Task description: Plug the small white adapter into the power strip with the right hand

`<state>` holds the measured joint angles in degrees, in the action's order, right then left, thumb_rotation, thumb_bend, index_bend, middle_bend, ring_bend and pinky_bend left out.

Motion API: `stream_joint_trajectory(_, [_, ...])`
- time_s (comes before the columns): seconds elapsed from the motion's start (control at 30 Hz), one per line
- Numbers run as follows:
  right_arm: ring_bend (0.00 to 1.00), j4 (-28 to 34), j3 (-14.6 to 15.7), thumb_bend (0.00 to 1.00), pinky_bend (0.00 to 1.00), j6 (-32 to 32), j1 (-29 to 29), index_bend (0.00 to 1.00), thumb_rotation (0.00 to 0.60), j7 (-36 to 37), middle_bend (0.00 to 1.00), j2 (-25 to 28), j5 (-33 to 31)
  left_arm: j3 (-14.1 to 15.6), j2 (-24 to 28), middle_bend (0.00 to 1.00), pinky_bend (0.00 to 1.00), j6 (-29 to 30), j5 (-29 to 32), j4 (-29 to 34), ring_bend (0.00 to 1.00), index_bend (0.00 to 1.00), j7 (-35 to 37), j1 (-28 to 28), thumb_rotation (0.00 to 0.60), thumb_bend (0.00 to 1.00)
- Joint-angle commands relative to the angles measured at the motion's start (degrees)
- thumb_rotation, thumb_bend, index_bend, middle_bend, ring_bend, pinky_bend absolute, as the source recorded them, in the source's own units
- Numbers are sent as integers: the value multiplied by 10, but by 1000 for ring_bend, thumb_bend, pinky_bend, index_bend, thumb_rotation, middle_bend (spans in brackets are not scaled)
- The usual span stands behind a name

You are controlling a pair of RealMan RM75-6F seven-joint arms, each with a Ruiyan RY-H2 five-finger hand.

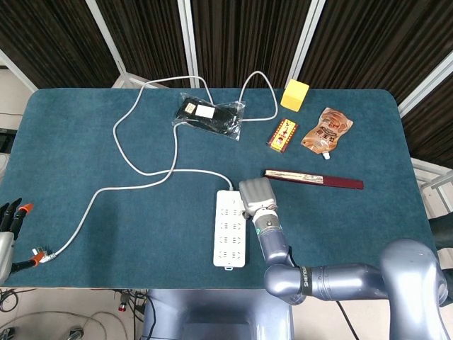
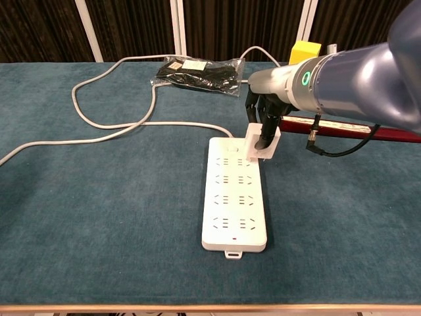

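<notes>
The white power strip [image 2: 235, 197] lies lengthwise near the table's front, also visible in the head view as the power strip [image 1: 229, 237]. My right hand [image 2: 263, 120] holds the small white adapter [image 2: 263, 143] between dark fingers, just over the strip's far right corner. In the head view the right hand [image 1: 256, 197] hides the adapter, sitting at the strip's upper right. My left hand [image 1: 10, 219] hovers over the table's front left corner with fingers apart, holding nothing.
The strip's white cable [image 1: 134, 159] loops across the left and back of the table. A black packet [image 1: 209, 115], yellow block [image 1: 295, 94], small red box [image 1: 283, 135], orange pouch [image 1: 326, 130] and dark red bar [image 1: 318, 180] lie behind and right.
</notes>
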<state>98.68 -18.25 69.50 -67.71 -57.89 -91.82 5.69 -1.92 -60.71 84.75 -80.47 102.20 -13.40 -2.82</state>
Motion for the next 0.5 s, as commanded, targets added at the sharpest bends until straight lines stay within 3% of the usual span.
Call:
stream_joint_trajectory(0.03, [1000,2,-1,624,1000,-1,-3,964,600,-4,837,0,-4,0,0,0,0,0,0,0,0,139,0,0,600,100])
stream_joint_trajectory(0.5, [1000,3,-3,623,1000,3,-17,964,600,-13,837,-5,-13,1,-3,0,0,-2,0,1,0,139,-8,-1,600,101])
